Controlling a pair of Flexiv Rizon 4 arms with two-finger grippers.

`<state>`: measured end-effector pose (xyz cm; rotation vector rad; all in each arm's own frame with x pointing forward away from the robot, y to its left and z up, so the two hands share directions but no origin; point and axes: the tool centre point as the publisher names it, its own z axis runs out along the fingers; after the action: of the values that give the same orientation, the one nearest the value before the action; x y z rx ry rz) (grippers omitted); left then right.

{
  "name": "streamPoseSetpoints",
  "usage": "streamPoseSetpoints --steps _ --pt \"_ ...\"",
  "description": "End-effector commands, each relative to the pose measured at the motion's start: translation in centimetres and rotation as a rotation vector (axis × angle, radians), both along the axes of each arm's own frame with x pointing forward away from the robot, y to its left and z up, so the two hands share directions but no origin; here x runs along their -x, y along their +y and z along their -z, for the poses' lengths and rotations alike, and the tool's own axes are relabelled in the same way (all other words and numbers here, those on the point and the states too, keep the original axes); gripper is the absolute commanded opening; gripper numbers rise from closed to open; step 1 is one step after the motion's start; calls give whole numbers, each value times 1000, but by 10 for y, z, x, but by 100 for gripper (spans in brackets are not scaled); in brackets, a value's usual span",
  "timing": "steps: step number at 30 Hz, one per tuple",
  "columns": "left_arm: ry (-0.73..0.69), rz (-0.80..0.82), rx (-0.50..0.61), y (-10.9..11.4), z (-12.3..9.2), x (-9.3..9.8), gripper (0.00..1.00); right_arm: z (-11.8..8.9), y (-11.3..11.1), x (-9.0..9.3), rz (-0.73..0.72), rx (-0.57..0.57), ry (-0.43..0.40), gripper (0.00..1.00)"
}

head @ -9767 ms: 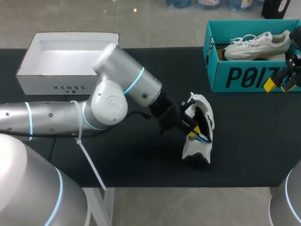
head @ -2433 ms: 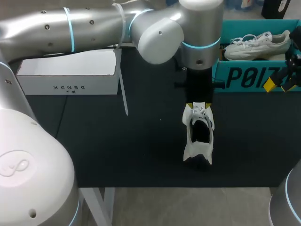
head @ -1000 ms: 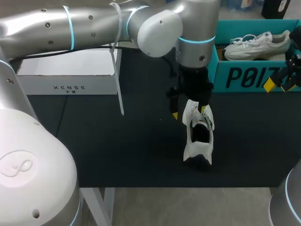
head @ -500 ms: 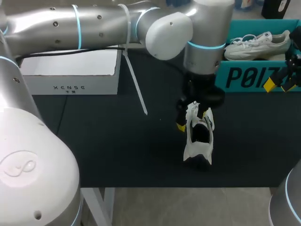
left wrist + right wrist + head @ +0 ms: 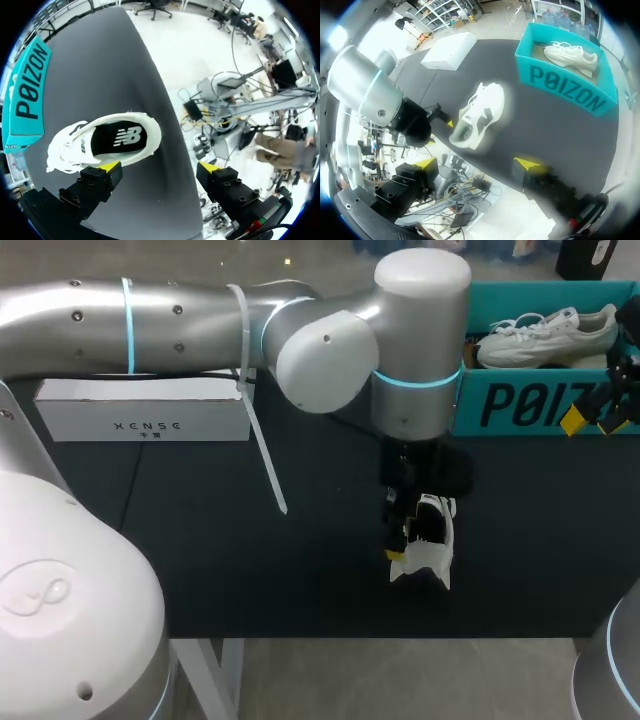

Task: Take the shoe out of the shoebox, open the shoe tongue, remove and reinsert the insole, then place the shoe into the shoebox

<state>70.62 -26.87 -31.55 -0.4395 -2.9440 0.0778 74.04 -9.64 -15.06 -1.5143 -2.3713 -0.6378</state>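
The left gripper [image 5: 159,165] has slid along the white sneaker [image 5: 430,540] to its heel, near the table's [image 5: 250,580] front edge, fingers spread and holding nothing, so pulling the insole [image 5: 117,137] likely comes next.

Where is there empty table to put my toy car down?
Two bare patches of black table: one between the white box and the white shoe, one right of the shoe, in front of the teal shoebox. It is crowded at the shoe, where the left pincer hangs.

Silver arms [image 5: 180,310], cyan rings [image 5: 417,380], yellow-tipped black jaws
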Motion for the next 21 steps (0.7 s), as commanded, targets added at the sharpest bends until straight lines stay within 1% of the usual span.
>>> streamPoseSetpoints --steps 1,3,4,11,21 --pt "-49 -120 -80 -18 3 6 100 0 0 -2 -1 3 5 100" --pt "-53 -135 -99 -22 5 5 100 0 0 -2 -1 3 5 100" --pt "-54 -128 -76 -23 6 4 100 0 0 -2 -1 3 5 100" --pt "-53 -127 -78 -35 17 2 100 0 0 -2 -1 3 5 100" --pt "-39 -133 -96 -38 28 3 100 0 0 -2 -1 3 5 100"
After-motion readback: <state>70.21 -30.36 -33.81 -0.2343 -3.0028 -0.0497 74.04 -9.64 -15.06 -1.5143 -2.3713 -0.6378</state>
